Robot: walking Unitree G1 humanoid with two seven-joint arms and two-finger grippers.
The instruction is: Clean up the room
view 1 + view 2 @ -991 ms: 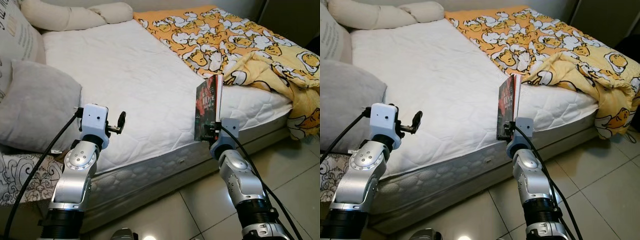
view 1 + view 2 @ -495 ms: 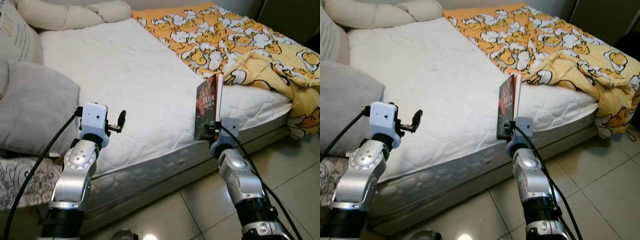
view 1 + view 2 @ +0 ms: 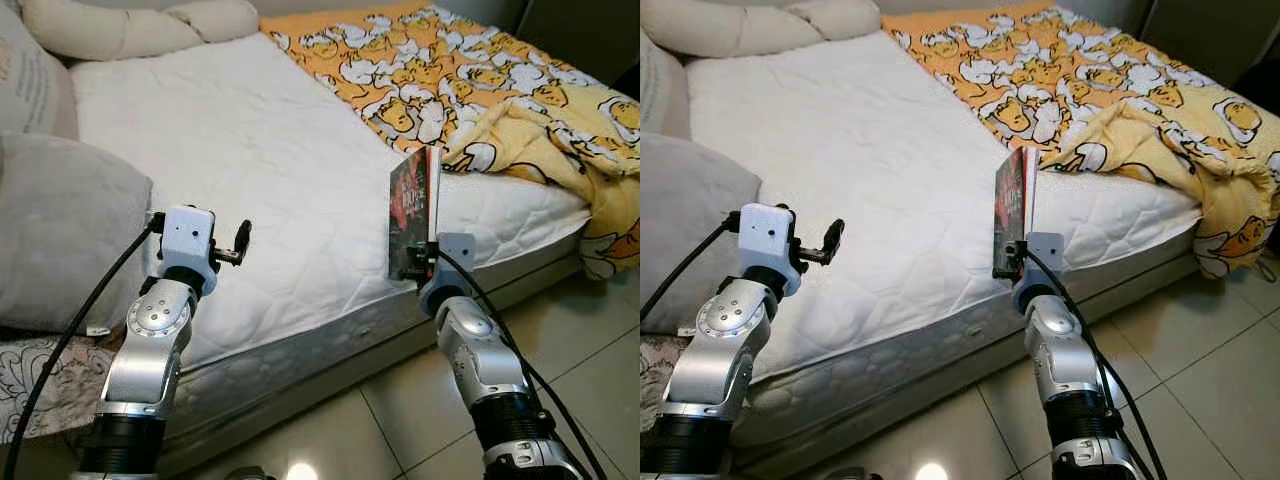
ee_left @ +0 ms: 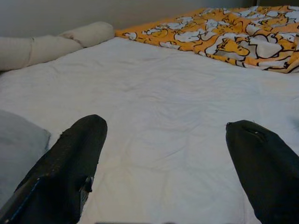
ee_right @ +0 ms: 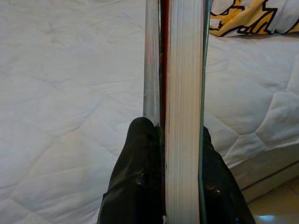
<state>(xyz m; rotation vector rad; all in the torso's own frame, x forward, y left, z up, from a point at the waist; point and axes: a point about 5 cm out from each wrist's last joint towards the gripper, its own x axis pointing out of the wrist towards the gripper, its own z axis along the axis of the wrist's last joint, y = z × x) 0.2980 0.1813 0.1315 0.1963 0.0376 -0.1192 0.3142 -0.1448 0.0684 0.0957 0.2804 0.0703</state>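
So we've got the dark-covered paperback book (image 3: pixel 412 212) standing upright, right of centre in the head view, with our right gripper (image 5: pixel 180 186) clamped on its bottom edge only. That's the sketchy part: it's tall above the fingers, so any jolt could tip or slide it out onto the white quilted mattress (image 3: pixel 250 150) or the tiled floor (image 3: pixel 580 340). Our left gripper (image 4: pixel 166 168) hangs spread apart, holding nothing, at lower left.
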